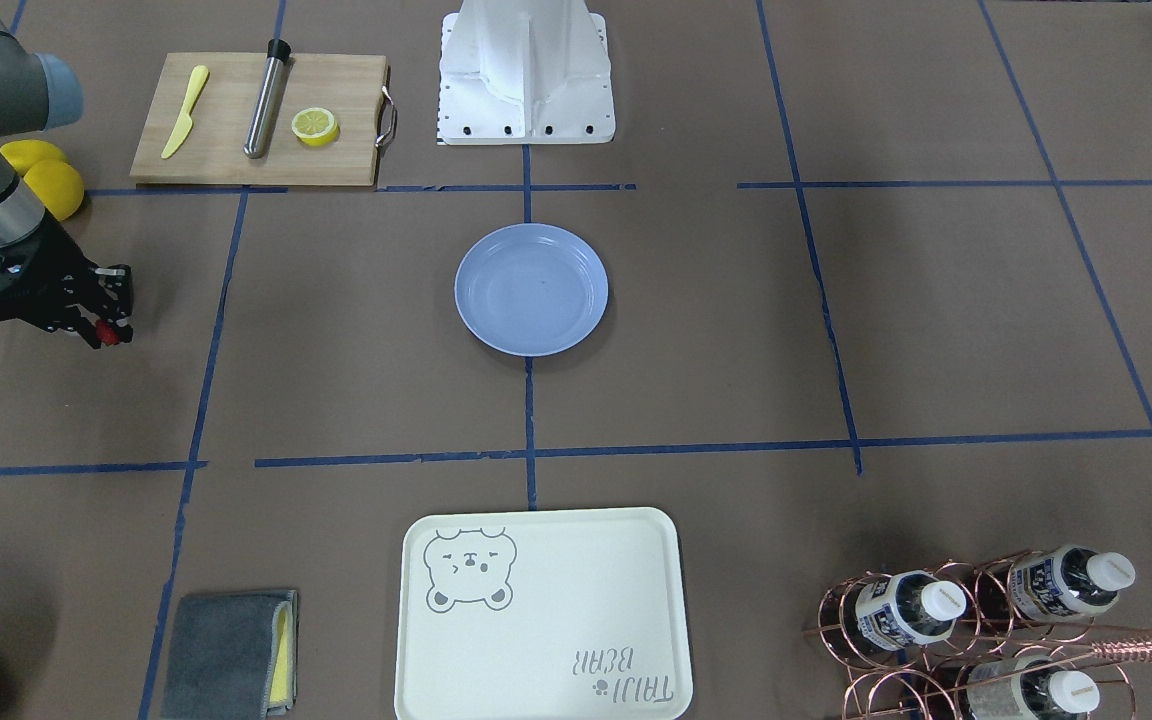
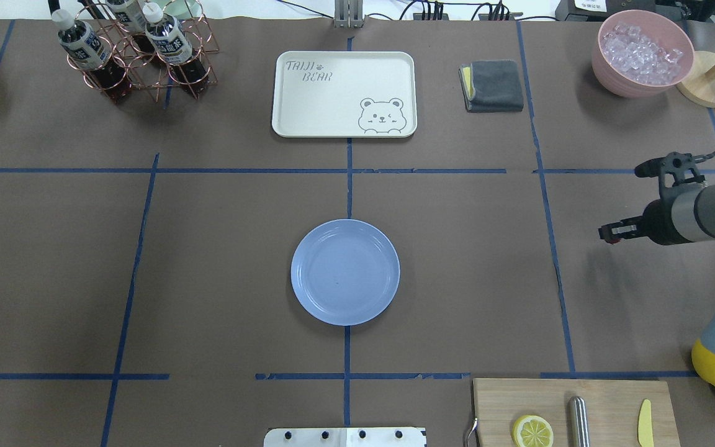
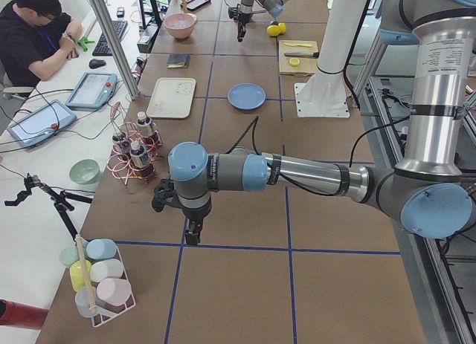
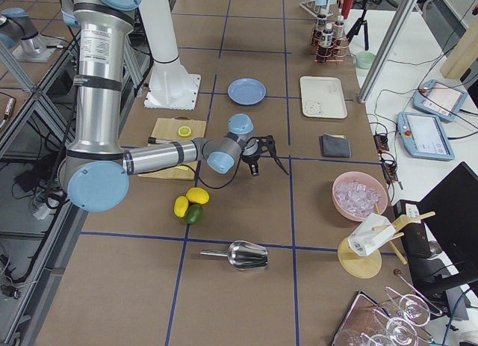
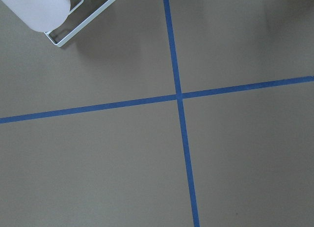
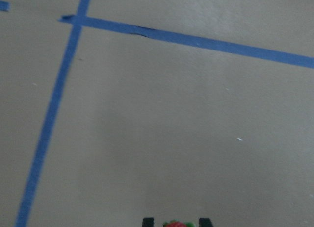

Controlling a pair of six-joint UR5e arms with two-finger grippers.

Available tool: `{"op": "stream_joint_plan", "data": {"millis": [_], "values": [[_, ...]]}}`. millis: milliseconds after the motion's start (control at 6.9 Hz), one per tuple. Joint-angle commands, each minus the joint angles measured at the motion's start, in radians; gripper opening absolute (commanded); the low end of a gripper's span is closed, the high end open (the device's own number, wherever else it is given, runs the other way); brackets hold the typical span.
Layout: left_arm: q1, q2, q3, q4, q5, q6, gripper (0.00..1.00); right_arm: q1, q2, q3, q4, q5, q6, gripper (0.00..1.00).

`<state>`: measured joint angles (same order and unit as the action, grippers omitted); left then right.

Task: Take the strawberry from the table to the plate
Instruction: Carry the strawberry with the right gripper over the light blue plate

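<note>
A small red strawberry [image 6: 177,224] with a bit of green sits between the fingertips of my right gripper [image 1: 108,330], which is shut on it and holds it above the brown table [image 1: 356,330]. In the overhead view the right gripper [image 2: 607,234] hangs well to the right of the light-blue plate [image 2: 345,271]; the plate [image 1: 531,289] lies bare at the table's middle. My left gripper [image 3: 192,232] points down over a blue tape cross at the far end of the table, and I cannot tell whether it is open or shut.
A wooden cutting board [image 1: 256,120] carries a lemon half [image 1: 316,126], a yellow knife and a metal rod. Whole lemons [image 1: 46,175] lie beside the right arm. A bear-print tray [image 1: 541,615], a grey cloth [image 1: 226,655], a bottle rack [image 1: 986,630] and an ice bowl [image 2: 642,53] stand around.
</note>
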<state>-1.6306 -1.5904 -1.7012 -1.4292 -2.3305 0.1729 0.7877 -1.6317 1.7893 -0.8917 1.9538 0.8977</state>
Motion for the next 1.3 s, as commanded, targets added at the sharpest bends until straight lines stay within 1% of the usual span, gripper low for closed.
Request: {"op": "stream_joint_plan", "data": {"millis": [0,145,290,435,580,725,870,1159], "values": [[0.0,0.006,0.001,-0.001,-0.001,-0.001,1.0,-0.075,0.225,0.117,-0.298,-0.006,0.174,0.0],[0.0,0.006,0.003,0.001,-0.006,-0.012,1.0,-0.114,0.356,0.136,-0.446,-0.013,0.246,0.0],[0.0,0.006,0.003,0.003,-0.062,-0.013,1.0,-0.202,0.471,0.127,-0.545,-0.06,0.338,0.0],[0.0,0.006,0.002,0.003,-0.088,-0.013,1.0,-0.268,0.622,0.081,-0.673,-0.152,0.401,0.0],[0.0,0.004,0.0,0.003,-0.089,-0.013,1.0,-0.324,0.715,0.008,-0.697,-0.183,0.473,0.0],[0.0,0.003,-0.002,0.003,-0.09,-0.013,1.0,-0.368,0.813,-0.121,-0.696,-0.258,0.509,0.0],[0.0,0.003,-0.002,0.003,-0.09,-0.013,1.0,-0.396,0.854,-0.202,-0.69,-0.286,0.541,0.0],[0.0,0.003,0.0,0.003,-0.09,-0.013,1.0,-0.421,0.851,-0.238,-0.664,-0.317,0.546,0.0]]}}
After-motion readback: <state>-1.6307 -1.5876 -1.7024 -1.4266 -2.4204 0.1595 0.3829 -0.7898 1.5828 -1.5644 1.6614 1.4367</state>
